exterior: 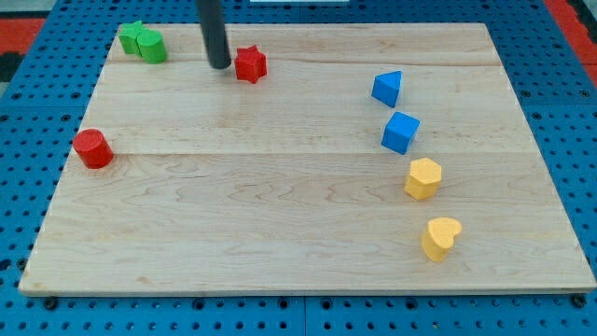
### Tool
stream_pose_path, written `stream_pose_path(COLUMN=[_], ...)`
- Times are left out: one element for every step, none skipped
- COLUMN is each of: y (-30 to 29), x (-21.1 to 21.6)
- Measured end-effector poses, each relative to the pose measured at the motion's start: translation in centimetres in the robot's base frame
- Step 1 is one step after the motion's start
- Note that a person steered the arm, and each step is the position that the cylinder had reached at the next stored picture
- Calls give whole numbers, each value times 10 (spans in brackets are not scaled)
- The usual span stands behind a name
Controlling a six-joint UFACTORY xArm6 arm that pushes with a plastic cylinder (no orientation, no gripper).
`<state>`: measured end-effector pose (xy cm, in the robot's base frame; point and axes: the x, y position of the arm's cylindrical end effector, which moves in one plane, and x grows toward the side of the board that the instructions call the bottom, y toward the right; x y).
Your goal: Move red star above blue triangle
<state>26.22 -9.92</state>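
My straight dark rod comes down from the view's top edge, left of centre, standing nearly upright. My tip point(220, 66) rests at the height of the surface, in the view's upper left part.

Rod's upper part cut off by view's top; green star point(131, 35), left of my tip point(220, 66), partly hidden behind green cylinder point(152, 46)

bare board between red star point(250, 63), blue triangle point(387, 89)
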Motion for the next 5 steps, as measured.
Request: stream_pose_path(y=[88, 48, 83, 155, 158], x=[7, 30, 53, 20, 10])
